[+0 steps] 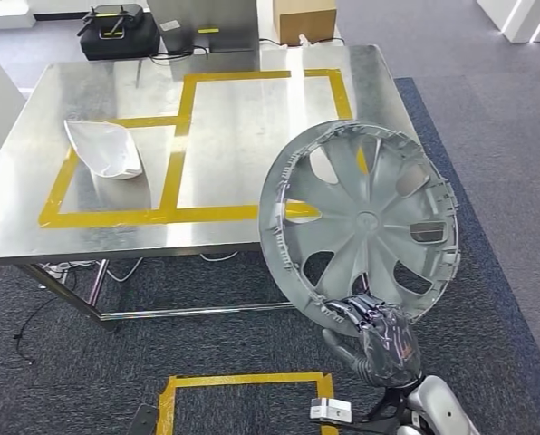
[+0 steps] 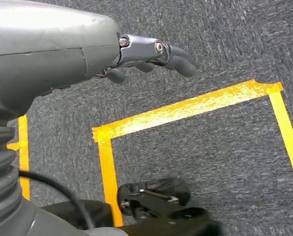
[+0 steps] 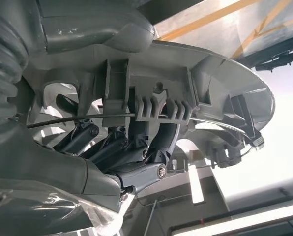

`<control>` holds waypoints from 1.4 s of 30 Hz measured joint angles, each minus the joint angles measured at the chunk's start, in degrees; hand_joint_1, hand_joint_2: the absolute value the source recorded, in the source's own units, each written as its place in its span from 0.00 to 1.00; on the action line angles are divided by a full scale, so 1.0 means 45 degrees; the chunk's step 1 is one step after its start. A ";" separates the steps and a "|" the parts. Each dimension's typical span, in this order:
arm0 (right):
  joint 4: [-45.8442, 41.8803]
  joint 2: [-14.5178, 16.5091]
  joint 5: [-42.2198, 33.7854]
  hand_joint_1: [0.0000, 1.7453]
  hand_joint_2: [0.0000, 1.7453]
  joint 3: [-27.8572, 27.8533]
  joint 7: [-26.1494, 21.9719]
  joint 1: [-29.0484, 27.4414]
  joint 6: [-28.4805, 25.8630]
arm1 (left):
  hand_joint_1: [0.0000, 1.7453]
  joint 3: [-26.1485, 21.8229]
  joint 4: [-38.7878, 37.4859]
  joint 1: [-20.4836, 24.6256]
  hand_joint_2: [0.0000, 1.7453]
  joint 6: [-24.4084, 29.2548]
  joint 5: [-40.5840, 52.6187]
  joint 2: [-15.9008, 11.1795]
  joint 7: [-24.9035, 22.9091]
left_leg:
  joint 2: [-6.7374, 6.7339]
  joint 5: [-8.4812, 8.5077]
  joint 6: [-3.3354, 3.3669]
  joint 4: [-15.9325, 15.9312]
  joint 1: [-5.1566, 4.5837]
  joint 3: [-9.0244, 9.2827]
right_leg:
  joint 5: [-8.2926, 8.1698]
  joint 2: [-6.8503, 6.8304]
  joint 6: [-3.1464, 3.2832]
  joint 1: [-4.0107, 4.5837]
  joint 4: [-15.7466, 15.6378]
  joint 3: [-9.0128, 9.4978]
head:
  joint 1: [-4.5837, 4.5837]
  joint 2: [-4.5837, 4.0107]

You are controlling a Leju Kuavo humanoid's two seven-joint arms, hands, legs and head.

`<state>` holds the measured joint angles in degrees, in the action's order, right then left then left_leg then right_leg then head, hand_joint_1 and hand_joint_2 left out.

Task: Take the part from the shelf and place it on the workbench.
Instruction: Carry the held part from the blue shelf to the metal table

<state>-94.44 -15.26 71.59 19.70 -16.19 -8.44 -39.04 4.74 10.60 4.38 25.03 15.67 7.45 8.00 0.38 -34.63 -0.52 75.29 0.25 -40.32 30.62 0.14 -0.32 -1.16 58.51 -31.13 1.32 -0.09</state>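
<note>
Carry step — your right hand (image 1: 380,340) grips the wheel cover (image 1: 360,222) by its lower rim, upright over the workbench (image 1: 254,136) edge, left hand (image 2: 152,56) empty, fingers loosely extended — next, tilt it flat onto the bench.

The right hand (image 1: 380,337) grips the wheel cover (image 1: 361,213) at its lower rim; the left hand (image 2: 152,56) hangs empty, fingers loosely extended.

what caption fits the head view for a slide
Right hand holds a grey wheel cover by its rim near the steel workbench.
</note>
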 joint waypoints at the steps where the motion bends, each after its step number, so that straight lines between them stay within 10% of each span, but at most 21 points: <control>1: 0.0005 0.0000 -0.0006 1.00 1.00 -0.0001 0.0002 0.0001 0.0000 | 0.00 0.0000 0.0000 -0.0010 1.00 0.0000 0.0000 -0.0001 0.0000 | 0.0000 0.0627 0.0048 -0.0544 -0.0007 0.0066 | 0.0117 0.0011 -0.0025 0.0001 0.0000 0.0177 | 0.0005 0.0000; 4: 0.0016 0.0000 -0.0017 1.00 1.00 -0.0005 0.0009 0.0016 0.0002 | 0.00 -0.0002 -0.0005 -0.0025 1.00 0.0002 0.0000 -0.0016 -0.0001 | -0.0005 0.1967 0.0261 -0.2605 -0.0100 0.0708 | 0.0462 0.0024 -0.0170 0.0032 -0.0021 0.0577 | 0.0004 0.0000; 9: 0.0013 0.0000 -0.0025 1.00 1.00 -0.0012 0.0004 0.0073 0.0007 | 0.00 -0.0011 -0.0006 -0.0010 1.00 0.0004 0.0022 -0.0015 -0.0012 | 0.0015 0.1584 0.0495 -0.3476 -0.0081 0.1210 | 0.0678 -0.0028 -0.0468 0.0051 -0.0054 0.0584 | 0.0029 0.0000; 13: 0.0063 -0.0002 -0.0045 1.00 1.00 -0.0034 0.0005 0.0079 0.0038 | 0.00 -0.0015 -0.0005 0.0026 1.00 -0.0015 0.0100 0.0017 -0.0015 | 0.0018 0.1421 0.0668 -0.3713 -0.0021 0.1598 | 0.1542 -0.0030 -0.0581 0.0048 0.2693 -0.1156 | 0.0119 0.0000; 15: 0.0105 -0.0004 -0.0036 1.00 1.00 -0.0035 0.0009 0.0038 0.0056 | 0.00 -0.0017 -0.0005 -0.0002 1.00 -0.0029 0.0112 0.0019 -0.0021 | 0.0027 0.1246 0.0686 -0.3710 -0.0026 0.1807 | 0.1218 -0.0033 -0.0624 0.0042 0.3453 -0.1994 | 0.0117 0.0000; 19: 0.0184 -0.0005 -0.0212 1.00 1.00 -0.0102 0.0112 0.0020 0.0143 | 0.00 -0.0021 -0.0008 -0.0011 1.00 -0.0024 0.0182 0.0039 -0.0138 | 0.0082 0.0814 0.0553 -0.3703 -0.0028 0.2347 | -0.0889 -0.0051 -0.0587 0.0038 0.1024 -0.1425 | 0.0115 0.0000; 25: 0.0254 -0.0007 -0.0349 1.00 1.00 -0.0185 0.0129 -0.0027 0.0219 | 0.00 -0.0028 -0.0007 0.0019 1.00 -0.0095 0.0147 0.0033 -0.0153 | 0.0019 0.0480 0.0208 -0.3410 -0.0059 0.2201 | -0.0645 0.0016 -0.0190 0.0042 0.0199 -0.0948 | 0.0149 0.0000; 29: 0.0270 -0.0005 -0.0390 1.00 1.00 -0.0213 0.0053 0.0037 0.0274 | 0.00 -0.0044 -0.0005 0.0026 1.00 -0.0133 0.0142 0.0021 -0.0128 | 0.0002 -0.0587 0.0026 -0.0454 -0.0008 0.0618 | -0.0512 -0.0023 0.0002 0.0018 0.0145 -0.0758 | 0.0118 0.0000; 31: 0.0306 -0.0005 -0.0384 1.00 1.00 -0.0211 0.0008 0.0065 0.0321 | 0.00 -0.0061 -0.0005 -0.0003 1.00 -0.0157 0.0141 0.0019 -0.0129 | 0.0002 -0.0244 0.0060 -0.0126 -0.0009 0.0223 | -0.0440 -0.0006 0.0022 0.0038 0.0145 -0.0651 | 0.0117 0.0000; 35: 0.0372 -0.0005 -0.0385 1.00 1.00 -0.0211 -0.0007 0.0093 0.0391 | 0.00 -0.0098 -0.0005 0.0011 1.00 -0.0182 0.0152 -0.0002 -0.0129 | -0.0010 0.1434 0.0408 -0.2937 -0.0115 0.1220 | -0.0296 0.0011 -0.0053 0.0109 0.0131 -0.0412 | 0.0124 0.0000; 42: 0.0419 -0.0005 -0.0374 1.00 1.00 -0.0215 -0.0046 0.0167 0.0415 | 0.00 -0.0194 -0.0005 0.0020 1.00 -0.0191 0.0159 0.0009 -0.0127 | -0.0027 0.1539 0.0622 -0.3929 -0.0035 0.1759 | 0.0340 -0.0031 -0.0465 0.0096 0.1080 -0.0931 | 0.0194 0.0000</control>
<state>-92.55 -15.28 69.90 18.74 -16.40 -7.69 -37.17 3.87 10.58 4.47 24.17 16.39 7.49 7.43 0.26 -27.71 2.28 57.60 0.09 -32.40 32.15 0.00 -2.41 -0.73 63.38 -35.32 2.20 -0.09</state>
